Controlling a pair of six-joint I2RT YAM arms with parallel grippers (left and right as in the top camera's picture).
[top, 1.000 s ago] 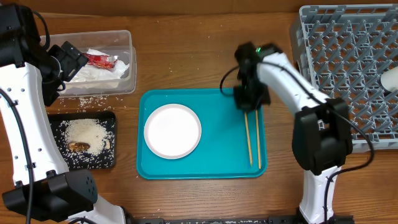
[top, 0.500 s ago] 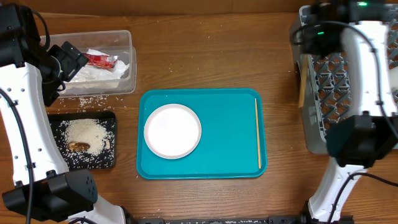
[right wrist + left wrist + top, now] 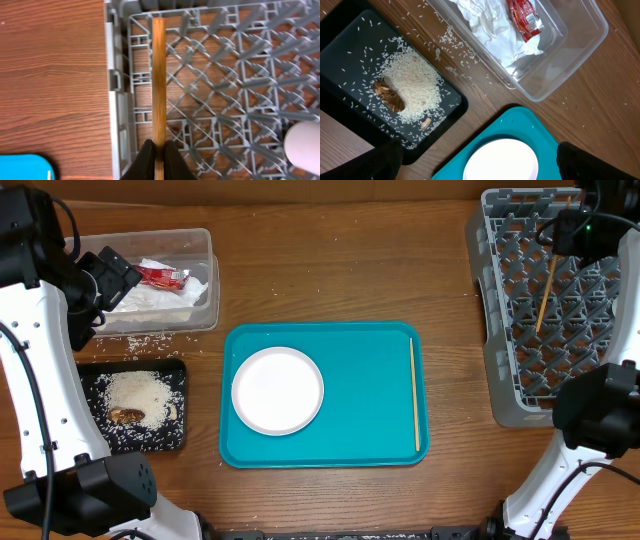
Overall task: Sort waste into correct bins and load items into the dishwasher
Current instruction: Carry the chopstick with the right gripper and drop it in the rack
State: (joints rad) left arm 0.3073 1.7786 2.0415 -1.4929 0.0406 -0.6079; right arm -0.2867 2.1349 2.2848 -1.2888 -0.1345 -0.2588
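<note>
Right arm: reaches up the right edge of the frame to the upper right corner, wrist over the grey dish rack. The right jaws are closed tight partway along a light-wood chopstick, which slants down and left above the rack lattice; whether its lower end touches the grid cannot be told. Left arm: rises along the left edge, wrist beside the clear tub at upper left. The left jaws are spread wide and hold nothing, with only their dark tips visible in the lower corners of the wrist view. Tub contents: crumpled napkins, red wrapper. Black tray, lower left: rice pile, brown scrap; loose grains on the worktop between the two bins. Teal tray, centre: white plate, second chopstick along its right rim. Rack partly cut off at the right; a white rounded item in it, cropped, unidentifiable.
</note>
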